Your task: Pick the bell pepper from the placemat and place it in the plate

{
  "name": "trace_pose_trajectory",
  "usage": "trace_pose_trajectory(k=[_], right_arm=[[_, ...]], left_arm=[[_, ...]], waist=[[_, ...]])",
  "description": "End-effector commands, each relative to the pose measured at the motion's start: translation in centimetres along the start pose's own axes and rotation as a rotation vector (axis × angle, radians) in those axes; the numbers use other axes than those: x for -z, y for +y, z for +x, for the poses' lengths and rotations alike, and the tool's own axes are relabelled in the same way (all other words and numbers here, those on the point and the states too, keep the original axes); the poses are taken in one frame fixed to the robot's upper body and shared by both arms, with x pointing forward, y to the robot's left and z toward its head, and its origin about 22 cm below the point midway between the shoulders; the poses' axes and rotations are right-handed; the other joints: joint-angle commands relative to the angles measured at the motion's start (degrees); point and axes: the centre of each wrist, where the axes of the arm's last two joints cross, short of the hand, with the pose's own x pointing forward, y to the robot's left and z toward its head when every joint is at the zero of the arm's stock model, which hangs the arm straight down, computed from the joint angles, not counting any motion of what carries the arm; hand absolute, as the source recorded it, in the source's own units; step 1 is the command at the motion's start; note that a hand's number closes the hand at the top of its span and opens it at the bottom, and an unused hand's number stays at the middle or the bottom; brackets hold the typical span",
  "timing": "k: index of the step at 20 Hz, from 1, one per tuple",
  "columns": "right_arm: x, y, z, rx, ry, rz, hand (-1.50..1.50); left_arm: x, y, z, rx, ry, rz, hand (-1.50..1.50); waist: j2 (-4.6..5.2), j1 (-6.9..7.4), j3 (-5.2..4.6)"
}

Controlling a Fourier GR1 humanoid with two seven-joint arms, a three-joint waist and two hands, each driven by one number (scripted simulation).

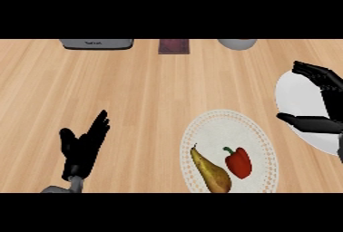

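A red bell pepper (239,162) with a green stem lies on the round white lace placemat (227,129), beside a brown pear (211,172) to its left. A white plate (301,106) sits at the right edge, partly cut off by the frame. My right hand (320,122) hovers over the plate, fingers spread and straight, holding nothing; it is to the upper right of the pepper and apart from it. Far from the placemat, my left hand (84,147) rests open at the lower left, fingers up.
Along the counter's far edge stand a grey appliance (97,43), a dark red box (174,46) and a grey bowl-like object (237,43). Bare wooden counter (134,90) stretches between them and the placemat.
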Motion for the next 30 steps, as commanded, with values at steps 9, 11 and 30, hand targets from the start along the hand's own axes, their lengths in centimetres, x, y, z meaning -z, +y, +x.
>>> trace_pose_trajectory(k=[9, 11, 30], right_arm=[[-0.3, -2.6, 4.4, -0.404, 0.174, 0.520, -1.50], [0.7, -1.7, 5.7, -0.442, 0.186, 0.563, -1.50], [-3.4, 9.0, 5.8, -0.619, 0.354, 0.716, -1.50]], left_arm=[[-0.5, -0.2, 0.9, -0.005, 0.038, -0.002, 0.00], [-0.9, -0.1, -0.5, -0.024, 0.048, 0.012, 0.00], [-1.1, 1.9, 0.0, -0.014, 0.039, 0.004, 0.00]], waist=[[-0.57, -0.74, -0.20], [-0.40, -0.36, -0.21], [-0.19, -0.35, -0.12]])
